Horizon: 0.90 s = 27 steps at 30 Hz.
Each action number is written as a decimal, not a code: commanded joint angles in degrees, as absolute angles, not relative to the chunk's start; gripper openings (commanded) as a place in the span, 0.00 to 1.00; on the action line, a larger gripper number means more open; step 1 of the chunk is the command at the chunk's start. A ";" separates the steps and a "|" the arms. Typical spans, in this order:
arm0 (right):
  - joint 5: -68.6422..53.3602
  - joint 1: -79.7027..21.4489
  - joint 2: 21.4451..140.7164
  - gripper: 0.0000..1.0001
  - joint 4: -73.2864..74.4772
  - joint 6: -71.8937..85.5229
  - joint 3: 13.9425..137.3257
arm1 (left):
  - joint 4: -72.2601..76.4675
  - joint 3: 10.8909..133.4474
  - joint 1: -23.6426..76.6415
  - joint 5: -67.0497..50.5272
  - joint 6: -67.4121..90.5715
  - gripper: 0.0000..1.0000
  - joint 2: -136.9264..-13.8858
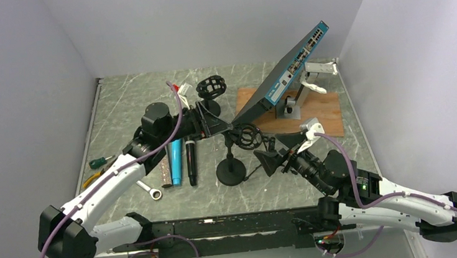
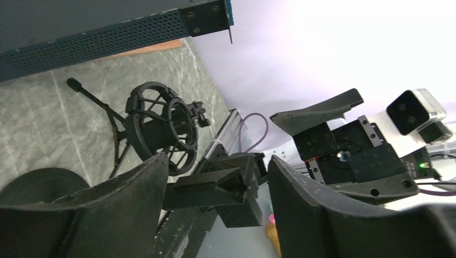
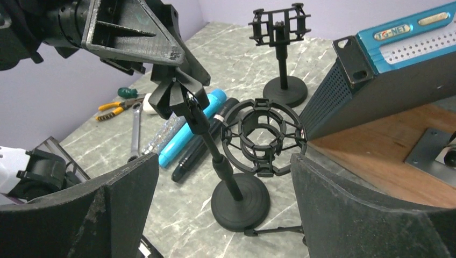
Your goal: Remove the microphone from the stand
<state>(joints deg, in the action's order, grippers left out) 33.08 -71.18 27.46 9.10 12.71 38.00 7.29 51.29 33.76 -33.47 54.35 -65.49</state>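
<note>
A black desk stand (image 1: 231, 169) stands mid-table, and its shock mount (image 1: 248, 136) is an empty ring in the right wrist view (image 3: 263, 137). A second stand with an empty mount (image 1: 212, 87) is behind it. Three microphones lie flat to the left: a blue one (image 1: 176, 161), a black one (image 1: 191, 163) and a glittery one (image 1: 166, 172). My left gripper (image 1: 216, 125) is open and empty, just left of the near mount (image 2: 158, 126). My right gripper (image 1: 276, 150) is open and empty to the mount's right, with the stand base (image 3: 239, 201) well below its fingers.
A tilted network switch (image 1: 283, 74) leans on a metal holder over a wooden board (image 1: 321, 105) at the back right. A screwdriver (image 1: 101, 161), pliers (image 1: 93, 177) and a wrench (image 1: 149, 190) lie at the left. A thin tripod leg (image 3: 274, 231) lies by the stand base.
</note>
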 commanded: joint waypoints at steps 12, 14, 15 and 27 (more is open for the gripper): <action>35.82 -71.28 26.40 0.94 11.01 14.72 36.74 | -3.50 48.97 34.28 -27.91 45.44 0.29 -66.47; 36.14 -71.26 26.64 0.94 11.07 14.59 36.71 | -6.47 49.03 34.41 -26.96 43.64 0.22 -66.49; 36.27 -71.29 26.76 0.95 11.00 14.45 36.65 | -7.76 49.18 34.44 -26.38 42.93 0.18 -66.53; 36.40 -71.28 29.60 0.96 9.16 13.58 36.77 | -23.13 61.37 34.60 -19.42 37.29 0.00 -64.70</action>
<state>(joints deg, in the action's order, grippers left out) 35.77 -71.18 28.62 11.11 14.13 36.75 -9.47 58.65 35.05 -26.96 45.54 -64.60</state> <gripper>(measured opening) 0.954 0.459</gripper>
